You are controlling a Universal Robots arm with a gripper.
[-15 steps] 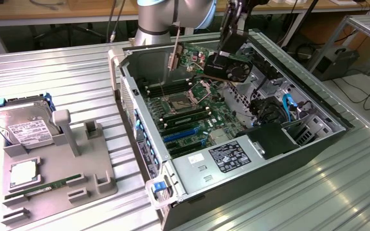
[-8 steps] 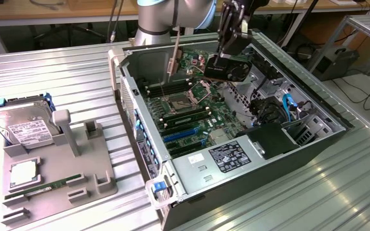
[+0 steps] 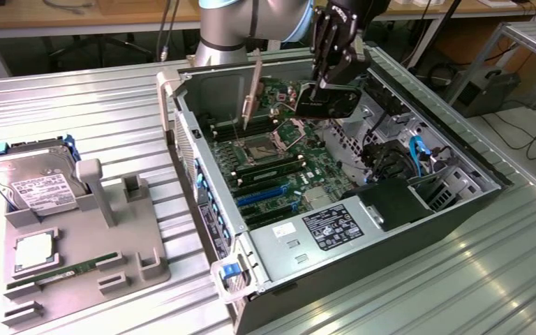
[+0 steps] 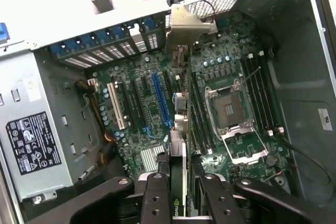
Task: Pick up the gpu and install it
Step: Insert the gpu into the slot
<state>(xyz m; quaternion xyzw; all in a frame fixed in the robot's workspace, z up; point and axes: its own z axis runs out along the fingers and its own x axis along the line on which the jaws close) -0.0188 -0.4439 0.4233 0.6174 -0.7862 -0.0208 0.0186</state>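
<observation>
The gpu (image 3: 329, 103) (image 4: 179, 145), a flat green circuit card with a black cooler on one face and a silver metal end bracket (image 3: 252, 91) (image 4: 190, 24), stands on edge with its long axis roughly level. The bracket end points toward the slotted rear wall of the open black-and-silver tower case (image 3: 214, 98), on the exterior view's left, and the cooler face is turned toward the exterior camera. The grey-jointed arm (image 3: 240, 24) rises behind the case and bends over it, and its black claw (image 3: 333, 80) (image 4: 178, 182) points down into the opening with a slight tilt. The claw is closed on the gpu's upper edge, with one finger on each face, near the middle of the card's length, so the card reaches out from the claw both toward the rear wall and away from it. The card hangs inside the case above the green motherboard (image 3: 278, 174) (image 4: 152, 103); in the wrist view it runs between the long blue slot (image 4: 157, 100) and the empty silver-framed processor socket (image 3: 263, 150) (image 4: 231, 111). The case lies on a ridged metal worktop (image 3: 91, 118), where a grey holder tray (image 3: 100, 230), on the exterior view's left, carries a silver hard drive (image 3: 31, 185).
</observation>
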